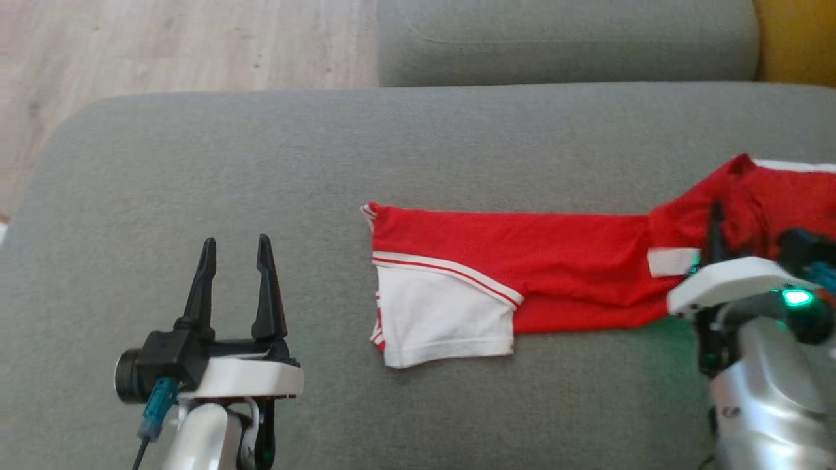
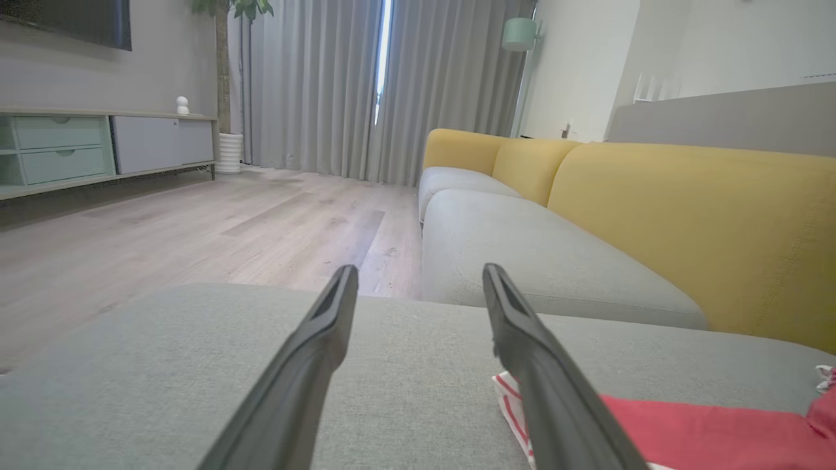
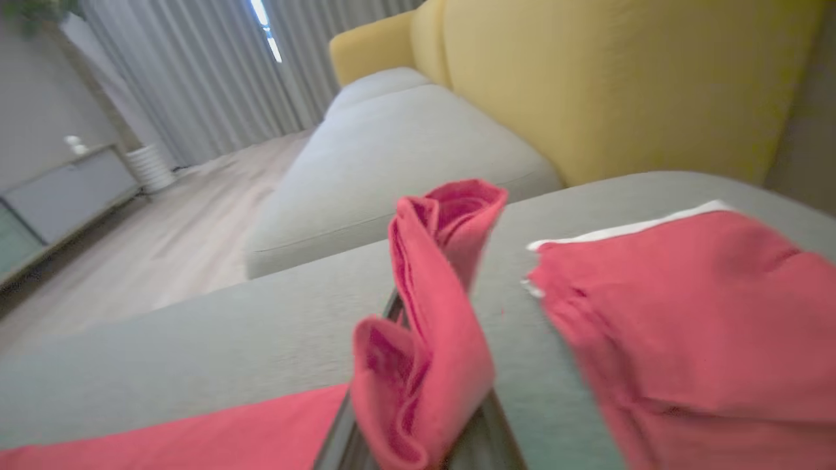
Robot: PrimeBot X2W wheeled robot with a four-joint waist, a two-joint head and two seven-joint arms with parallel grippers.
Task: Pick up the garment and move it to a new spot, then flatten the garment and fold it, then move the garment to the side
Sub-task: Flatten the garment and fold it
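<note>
- left gripper (image 1: 236, 243) sits closest to us at the lower left, fingers spread wide with nothing between them, over the bare grey cushion (image 1: 196, 163), well apart from the cloth.
- moving across: the garment (image 1: 522, 254), red with a white panel and striped trim, lies in a long band across the middle of the cushion. it's flat at the white left end and bunched at the right.
- over on the right, the right gripper (image 1: 716, 219) is pinched tight on a raised fold of red fabric. its wrist view shows the cloth rolled up between the fingers, off the seat.
- looks like the right end is being taken over for a fold. best to lift just clear, carry it low and slow toward the white end, and line up the edges. the free left gripper could pin that end.
- around it: wooden floor (image 1: 163, 46) past the cushion's left edge, a second grey seat (image 1: 562, 39) behind, a yellow backrest (image 1: 797, 39) far right.
- likely snag: the loose heap beside the grip may drag along.
</note>
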